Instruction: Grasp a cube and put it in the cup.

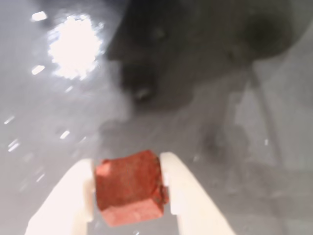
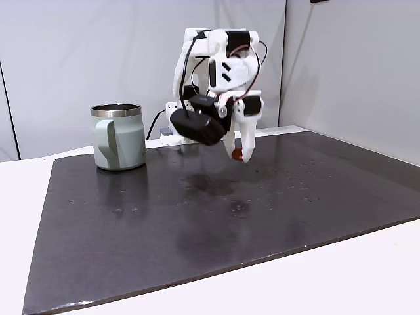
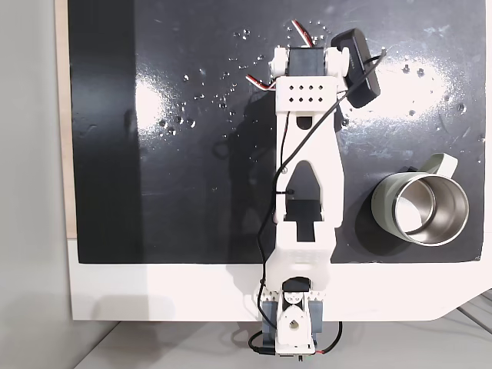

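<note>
Glossy black mat (image 2: 197, 223) covers the white table (image 2: 341, 275), with grey walls behind, and above it the cube (image 1: 129, 188), reddish-brown, sits low in the centre of the wrist view, pinched between the two white fingers (image 1: 183, 191) of the gripper (image 1: 128, 183). In a fixed view the gripper (image 2: 240, 155) hangs clear of the mat near the frame's middle, a bit of red at its tip. The cup (image 2: 119, 137) stands upright at the left there, well apart, and in the top-down fixed view the cup (image 3: 420, 207) sits at the right of the arm (image 3: 307, 177).
</note>
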Motion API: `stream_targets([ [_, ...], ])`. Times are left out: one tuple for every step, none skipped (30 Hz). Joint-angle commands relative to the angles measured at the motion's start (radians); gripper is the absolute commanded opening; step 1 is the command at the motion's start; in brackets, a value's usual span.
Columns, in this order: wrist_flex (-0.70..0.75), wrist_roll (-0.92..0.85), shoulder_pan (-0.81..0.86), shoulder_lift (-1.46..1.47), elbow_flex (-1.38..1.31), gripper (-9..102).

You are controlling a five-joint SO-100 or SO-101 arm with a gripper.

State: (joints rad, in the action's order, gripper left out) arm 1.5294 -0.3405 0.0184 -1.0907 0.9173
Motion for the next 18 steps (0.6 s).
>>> stream_targets([
  [0.067,0.034,0.017,-0.106,-0.137,7],
  [0.092,0.041,0.02,-0.107,-0.173,6],
  [0.117,0.048,0.025,-0.107,-0.213,6],
  [0.14,0.052,0.028,-0.107,-0.25,6],
  [0.163,0.054,0.032,-0.107,-0.287,6],
  [0.183,0.055,0.037,-0.107,-0.324,6],
  [0.202,0.058,0.043,-0.109,-0.359,6],
  [0.219,0.061,0.051,-0.109,-0.394,6],
  [0.235,0.067,0.058,-0.11,-0.428,6],
  [0.245,0.072,0.064,-0.11,-0.462,6],
  [0.253,0.077,0.071,-0.114,-0.491,6],
  [0.255,0.08,0.078,-0.121,-0.509,6],
  [0.255,0.084,0.083,-0.127,-0.526,6],
  [0.255,0.091,0.089,-0.133,-0.546,6],
  [0.255,0.097,0.094,-0.137,-0.566,6],
  [0.256,0.106,0.098,-0.138,-0.589,6],
  [0.256,0.114,0.104,-0.138,-0.612,5],
  [0.258,0.121,0.109,-0.138,-0.634,5],
])
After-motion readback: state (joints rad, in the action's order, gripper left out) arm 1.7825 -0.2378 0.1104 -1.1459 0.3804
